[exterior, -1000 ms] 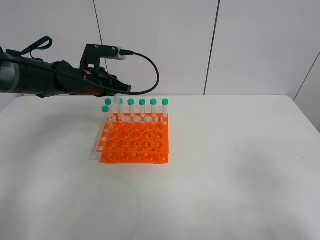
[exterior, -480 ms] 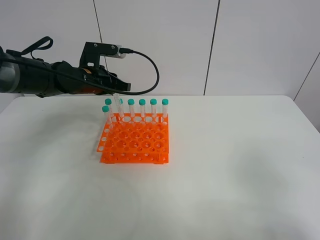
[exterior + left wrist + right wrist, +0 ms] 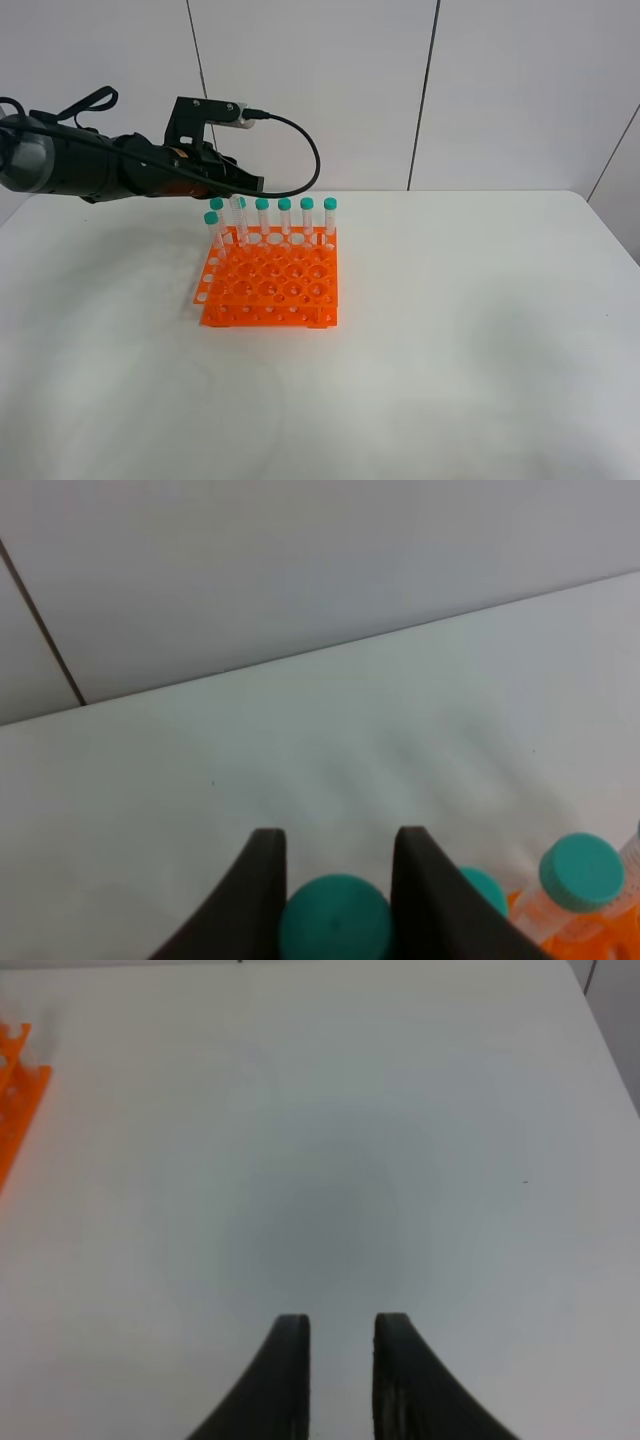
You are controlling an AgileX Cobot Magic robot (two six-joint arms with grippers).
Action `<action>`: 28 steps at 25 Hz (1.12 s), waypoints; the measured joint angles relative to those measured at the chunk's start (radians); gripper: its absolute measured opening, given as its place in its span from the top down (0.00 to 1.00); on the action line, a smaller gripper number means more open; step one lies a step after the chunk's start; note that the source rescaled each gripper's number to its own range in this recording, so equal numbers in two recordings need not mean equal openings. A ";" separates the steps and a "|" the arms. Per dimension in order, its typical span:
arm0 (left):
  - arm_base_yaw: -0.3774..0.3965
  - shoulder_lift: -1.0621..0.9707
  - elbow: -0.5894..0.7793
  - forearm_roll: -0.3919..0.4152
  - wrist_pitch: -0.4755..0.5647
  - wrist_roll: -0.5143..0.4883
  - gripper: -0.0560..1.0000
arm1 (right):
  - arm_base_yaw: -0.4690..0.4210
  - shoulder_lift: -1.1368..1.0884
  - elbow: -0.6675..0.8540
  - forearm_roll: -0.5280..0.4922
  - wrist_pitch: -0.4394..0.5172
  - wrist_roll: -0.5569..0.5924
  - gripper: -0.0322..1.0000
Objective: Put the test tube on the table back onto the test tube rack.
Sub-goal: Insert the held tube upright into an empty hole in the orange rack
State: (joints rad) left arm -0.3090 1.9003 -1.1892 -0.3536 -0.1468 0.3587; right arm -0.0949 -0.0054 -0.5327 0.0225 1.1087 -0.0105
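The test tube (image 3: 239, 217) is held just in front of the teal-capped tubes in the back row of the orange test tube rack (image 3: 270, 285) on the white table (image 3: 450, 350). My left gripper (image 3: 238, 190) is right above it. In the left wrist view the fingers (image 3: 266, 880) sit on either side of its teal cap (image 3: 335, 925) and grip it. The right gripper (image 3: 342, 1325) hovers over bare table with a narrow gap between its fingers and nothing in it. It is out of the exterior view.
Several other teal-capped tubes (image 3: 296, 215) fill the rack's back row, and one more (image 3: 211, 230) stands at its left side. Two of their caps (image 3: 580, 872) show beside my left fingers. A corner of the rack (image 3: 15, 1100) shows in the right wrist view.
The held tube was tilted and higher over the rack. It is now slightly lower, still tilted, in front of the back row. The left arm shifted slightly with it.
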 joint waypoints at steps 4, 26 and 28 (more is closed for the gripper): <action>0.000 0.000 0.000 0.000 0.001 0.000 0.93 | 0.000 0.000 0.000 0.000 0.000 0.000 0.97; -0.006 0.000 0.063 0.042 -0.026 -0.026 0.93 | 0.000 0.000 0.002 0.002 -0.001 0.000 0.97; -0.013 0.000 0.063 0.045 -0.026 -0.026 0.93 | 0.000 0.000 0.002 0.002 -0.001 0.000 0.97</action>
State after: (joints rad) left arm -0.3223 1.9003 -1.1259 -0.3084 -0.1725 0.3323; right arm -0.0949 -0.0054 -0.5308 0.0245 1.1077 -0.0105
